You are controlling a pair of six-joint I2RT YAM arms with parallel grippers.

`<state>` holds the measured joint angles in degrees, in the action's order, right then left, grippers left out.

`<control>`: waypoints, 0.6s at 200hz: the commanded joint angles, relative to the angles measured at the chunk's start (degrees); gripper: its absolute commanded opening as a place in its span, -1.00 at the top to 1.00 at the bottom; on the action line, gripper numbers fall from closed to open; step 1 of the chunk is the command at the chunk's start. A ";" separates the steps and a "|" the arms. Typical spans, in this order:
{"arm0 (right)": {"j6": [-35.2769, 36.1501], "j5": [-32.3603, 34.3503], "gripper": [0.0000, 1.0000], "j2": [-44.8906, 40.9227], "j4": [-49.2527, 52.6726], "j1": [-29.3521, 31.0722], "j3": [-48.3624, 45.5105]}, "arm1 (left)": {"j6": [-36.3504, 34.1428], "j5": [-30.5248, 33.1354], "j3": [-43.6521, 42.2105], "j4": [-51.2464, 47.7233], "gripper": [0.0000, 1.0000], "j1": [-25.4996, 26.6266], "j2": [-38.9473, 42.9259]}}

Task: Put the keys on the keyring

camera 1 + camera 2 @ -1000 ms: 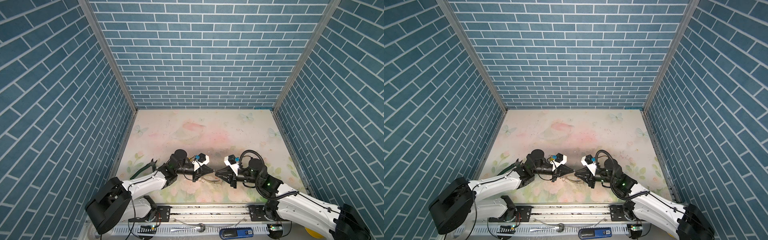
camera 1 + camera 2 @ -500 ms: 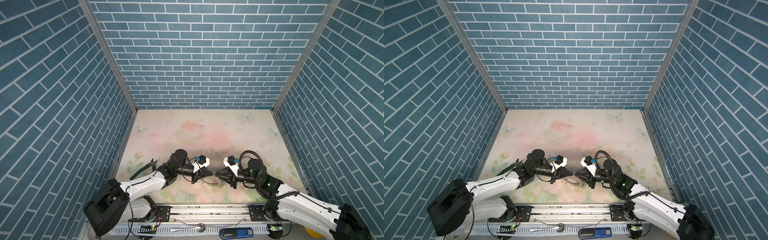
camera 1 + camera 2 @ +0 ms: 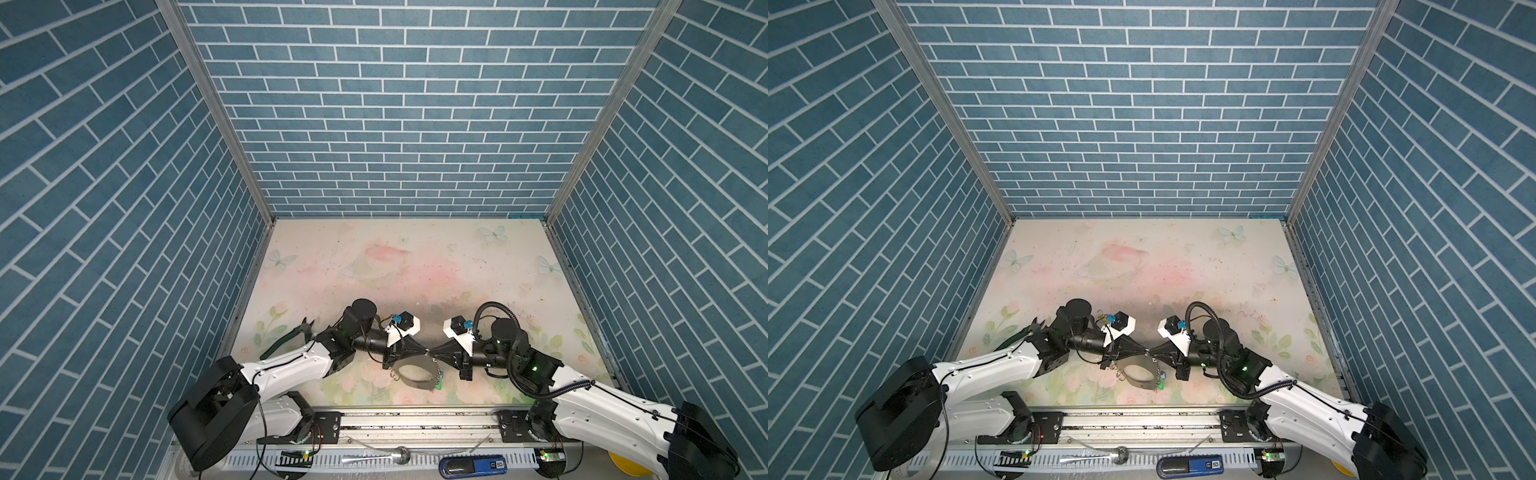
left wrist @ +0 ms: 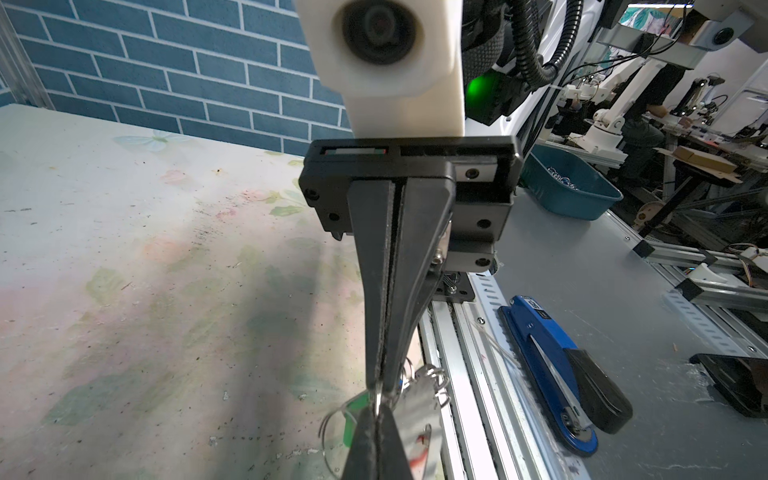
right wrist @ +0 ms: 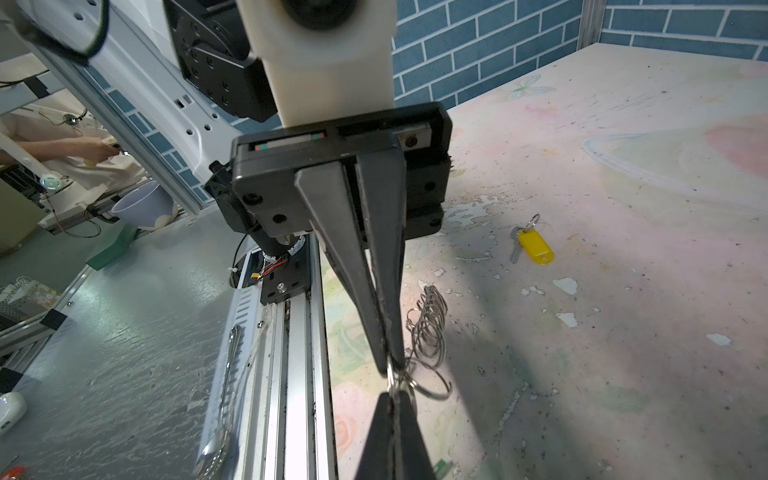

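Observation:
In both top views my left gripper [image 3: 424, 353] [image 3: 1144, 352] and right gripper [image 3: 434, 353] [image 3: 1153, 352] meet tip to tip low over the table's front. Both are shut on small silver rings at the edge of the keyring [image 3: 415, 380] [image 3: 1139, 379], a silver-grey hoop hanging just below them. A green key tag [image 3: 439, 385] and a blue one [image 3: 1163, 376] hang at the hoop's right side. In the left wrist view my left gripper [image 4: 376, 409] pinches a ring beside the green tag [image 4: 353, 415]. In the right wrist view my right gripper [image 5: 392, 395] holds a ring, and a yellow-tagged key [image 5: 534, 245] lies apart on the table.
Green-handled pliers [image 3: 286, 340] lie under the left arm by the left wall. In front of the table run a metal rail, a spoon [image 3: 374, 459] and a blue stapler [image 3: 471, 464]. Brick walls close in three sides.
The right gripper's jaws, slightly apart before, have closed on the ring. Both arms stay tip to tip in nearly the same place.

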<state>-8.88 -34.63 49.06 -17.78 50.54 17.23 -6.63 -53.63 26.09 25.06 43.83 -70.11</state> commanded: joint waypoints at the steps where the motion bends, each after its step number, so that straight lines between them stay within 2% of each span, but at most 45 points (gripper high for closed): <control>1: 1.32 -0.86 1.00 0.16 -1.02 0.48 2.76 | -0.57 -1.56 2.13 0.81 1.00 0.92 -0.21; 23: 1.50 -0.62 0.86 0.34 -0.77 0.61 2.85 | -0.75 -1.70 2.50 0.11 1.00 1.07 -0.38; 46: 1.84 -0.36 0.84 0.65 -0.50 0.94 3.08 | -1.01 -1.88 2.80 -0.62 1.00 1.51 -0.44; 69: 2.06 -0.41 0.86 1.03 -0.37 1.14 3.36 | -1.31 -1.88 3.16 -1.31 1.00 1.78 -0.42; 97: 2.55 -0.13 1.00 0.76 0.29 1.35 3.65 | -1.72 -1.56 3.29 -1.87 0.99 1.78 -0.49; 120: 1.90 1.38 1.00 -0.54 0.28 1.33 3.43 | -1.90 -0.95 3.28 -2.12 0.97 1.78 -0.37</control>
<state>-7.57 -34.52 49.60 -16.64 51.37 17.26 -7.14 -53.60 27.20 21.23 44.62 -70.22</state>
